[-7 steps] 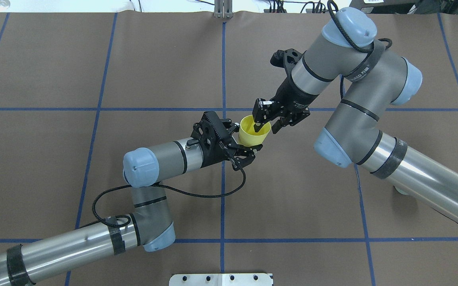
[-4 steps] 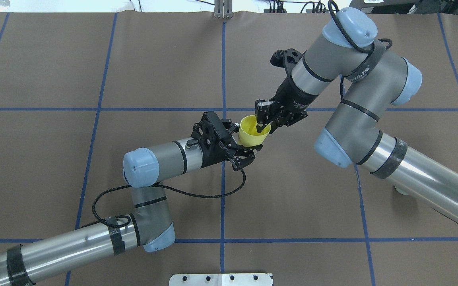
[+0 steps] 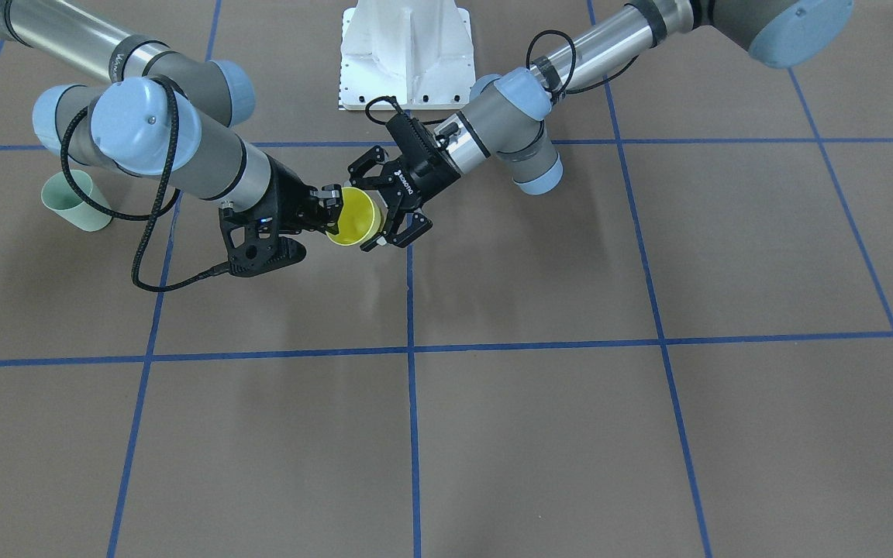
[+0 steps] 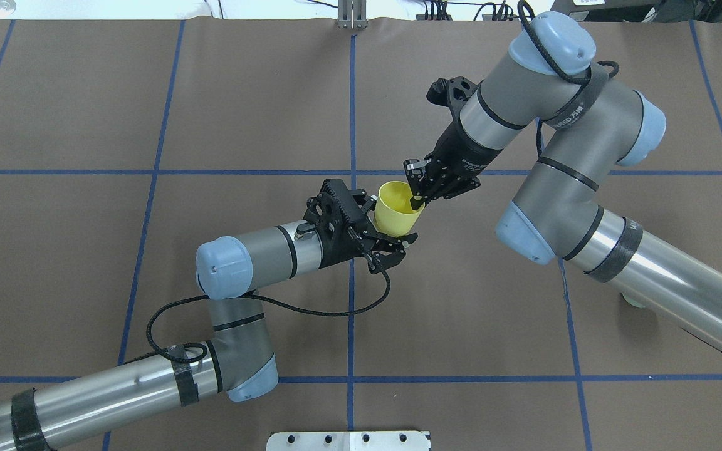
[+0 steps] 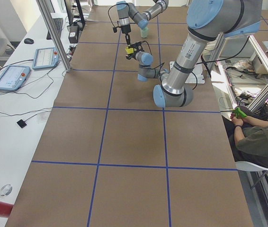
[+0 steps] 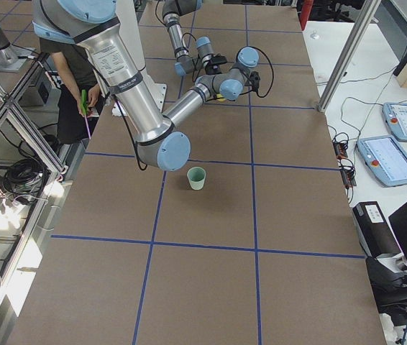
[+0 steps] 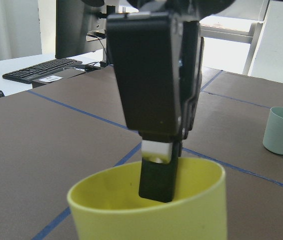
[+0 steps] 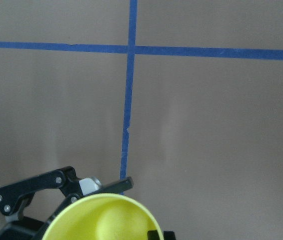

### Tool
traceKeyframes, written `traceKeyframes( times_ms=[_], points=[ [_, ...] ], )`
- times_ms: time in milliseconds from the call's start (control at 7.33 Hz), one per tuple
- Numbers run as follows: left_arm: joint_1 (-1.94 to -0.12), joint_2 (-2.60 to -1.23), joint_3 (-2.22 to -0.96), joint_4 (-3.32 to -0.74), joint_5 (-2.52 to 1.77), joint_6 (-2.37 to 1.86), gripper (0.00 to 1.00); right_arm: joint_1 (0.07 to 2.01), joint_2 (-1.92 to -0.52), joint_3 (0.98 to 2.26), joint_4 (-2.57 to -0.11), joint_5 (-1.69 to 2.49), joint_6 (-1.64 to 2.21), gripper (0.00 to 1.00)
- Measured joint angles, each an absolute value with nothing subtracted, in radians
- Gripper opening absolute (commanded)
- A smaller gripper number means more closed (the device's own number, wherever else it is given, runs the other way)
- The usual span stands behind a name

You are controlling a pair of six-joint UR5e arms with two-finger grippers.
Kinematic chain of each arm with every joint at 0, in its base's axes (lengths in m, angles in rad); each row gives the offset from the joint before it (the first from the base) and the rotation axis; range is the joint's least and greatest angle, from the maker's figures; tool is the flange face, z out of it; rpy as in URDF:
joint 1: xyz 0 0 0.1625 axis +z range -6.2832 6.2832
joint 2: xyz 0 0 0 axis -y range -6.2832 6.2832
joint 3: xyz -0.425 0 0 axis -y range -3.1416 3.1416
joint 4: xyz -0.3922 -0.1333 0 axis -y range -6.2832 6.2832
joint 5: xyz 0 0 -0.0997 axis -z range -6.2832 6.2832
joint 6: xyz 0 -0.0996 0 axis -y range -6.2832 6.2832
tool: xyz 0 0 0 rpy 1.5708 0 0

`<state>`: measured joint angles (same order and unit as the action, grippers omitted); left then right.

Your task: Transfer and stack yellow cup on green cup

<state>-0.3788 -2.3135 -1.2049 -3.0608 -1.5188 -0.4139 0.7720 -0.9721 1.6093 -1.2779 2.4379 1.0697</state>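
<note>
The yellow cup point(image 4: 395, 213) is held in the air over the table's middle, mouth tilted toward the right arm. My right gripper point(image 4: 416, 200) is shut on its rim, one finger point(image 7: 156, 175) inside the cup, as the left wrist view shows. My left gripper point(image 4: 392, 220) is open, its fingers spread either side of the cup's body. In the front view the yellow cup point(image 3: 353, 217) sits between my right gripper point(image 3: 332, 208) and my left gripper point(image 3: 369, 218). The green cup point(image 3: 74, 203) stands upright on the table under the right arm, also in the right-side view point(image 6: 197, 177).
The brown table cover has a blue tape grid point(image 4: 351, 282). The white robot base plate point(image 3: 404, 54) sits at the robot's edge. Both arms meet near the middle. Tablets and cables point(image 6: 387, 158) lie beyond the table's far edge.
My right gripper has closed from half open onto the yellow cup's rim. My left gripper has spread a little and shifted slightly back toward the robot. The cup has tilted slightly.
</note>
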Motion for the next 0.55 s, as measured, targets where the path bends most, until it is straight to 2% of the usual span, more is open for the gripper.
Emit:
traceKeyframes(
  times_ms=[545],
  points=[
    [-0.377,-2.304,-1.213,-3.074,-1.519,-0.418,1.00,0.830,-1.045,1.673,-1.277,2.443,1.100,0.00]
  ],
)
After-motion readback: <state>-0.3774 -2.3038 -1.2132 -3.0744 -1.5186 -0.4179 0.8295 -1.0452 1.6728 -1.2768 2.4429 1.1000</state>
